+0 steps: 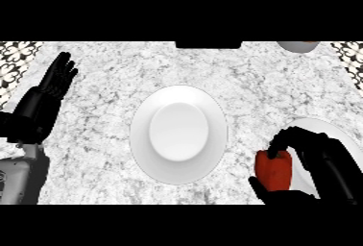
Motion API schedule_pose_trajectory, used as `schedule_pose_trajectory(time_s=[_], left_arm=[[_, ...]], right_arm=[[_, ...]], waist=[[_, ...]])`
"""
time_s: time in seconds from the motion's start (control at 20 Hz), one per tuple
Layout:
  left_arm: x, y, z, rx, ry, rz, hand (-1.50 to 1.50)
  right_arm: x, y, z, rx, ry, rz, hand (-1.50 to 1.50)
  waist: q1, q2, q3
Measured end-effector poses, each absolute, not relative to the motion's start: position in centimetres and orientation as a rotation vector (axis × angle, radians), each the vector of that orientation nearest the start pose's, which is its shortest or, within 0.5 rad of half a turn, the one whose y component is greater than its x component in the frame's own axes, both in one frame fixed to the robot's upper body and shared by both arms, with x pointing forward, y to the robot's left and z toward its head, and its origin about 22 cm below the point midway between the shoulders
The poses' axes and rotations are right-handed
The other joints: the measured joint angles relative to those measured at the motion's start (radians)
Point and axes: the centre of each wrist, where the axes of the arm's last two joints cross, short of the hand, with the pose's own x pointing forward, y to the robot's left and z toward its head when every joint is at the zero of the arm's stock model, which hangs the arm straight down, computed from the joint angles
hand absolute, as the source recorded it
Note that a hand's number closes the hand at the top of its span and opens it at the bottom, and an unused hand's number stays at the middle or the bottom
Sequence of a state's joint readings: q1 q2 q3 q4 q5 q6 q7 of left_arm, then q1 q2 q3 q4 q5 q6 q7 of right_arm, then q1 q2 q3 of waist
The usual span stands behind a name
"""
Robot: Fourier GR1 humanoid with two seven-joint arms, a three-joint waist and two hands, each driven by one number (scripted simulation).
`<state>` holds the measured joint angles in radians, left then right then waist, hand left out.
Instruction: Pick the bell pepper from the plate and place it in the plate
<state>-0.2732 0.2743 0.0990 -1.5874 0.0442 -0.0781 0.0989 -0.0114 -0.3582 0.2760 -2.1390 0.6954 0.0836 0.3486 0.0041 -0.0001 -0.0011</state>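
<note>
Red bell pepper (273, 172), white plates (178, 134), grey-speckled white counter (106, 72).

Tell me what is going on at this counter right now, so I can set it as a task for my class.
The robot's right hand is curled round a red bell pepper, at the left edge of the white plate at the right. A second white plate sits in the middle of the counter with nothing on it. The left hand rests open at the left edge, fingers up. The pepper is not yet on the middle plate.
</note>
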Motion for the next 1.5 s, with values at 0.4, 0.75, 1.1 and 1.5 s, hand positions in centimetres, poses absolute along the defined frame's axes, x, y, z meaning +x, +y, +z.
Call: schedule_pose_trajectory(time_s=[0.4,0.75,1.1,1.5], left_arm=[[29.9,28.2,10.1,0.13,-1.751,-0.243,0.0],[30.3,27.6,10.6,0.128,-1.754,-0.25,0.0],[30.0,27.9,11.1,0.126,-1.754,-0.249,0.0],[30.4,26.9,10.3,0.116,-1.759,-0.259,0.0]], right_arm=[[24.0,-13.1,13.9,-0.618,-1.703,0.844,1.5],[28.2,-7.0,12.2,-0.606,-1.646,0.855,1.5],[31.6,-3.3,8.8,-0.66,-1.574,0.927,1.5],[34.0,-2.4,5.0,-0.588,-1.484,0.834,-1.5]], waist=[[0.007,0.001,0.0],[0.011,0.003,0.001],[0.018,0.004,0.001],[0.038,0.01,0.001]])
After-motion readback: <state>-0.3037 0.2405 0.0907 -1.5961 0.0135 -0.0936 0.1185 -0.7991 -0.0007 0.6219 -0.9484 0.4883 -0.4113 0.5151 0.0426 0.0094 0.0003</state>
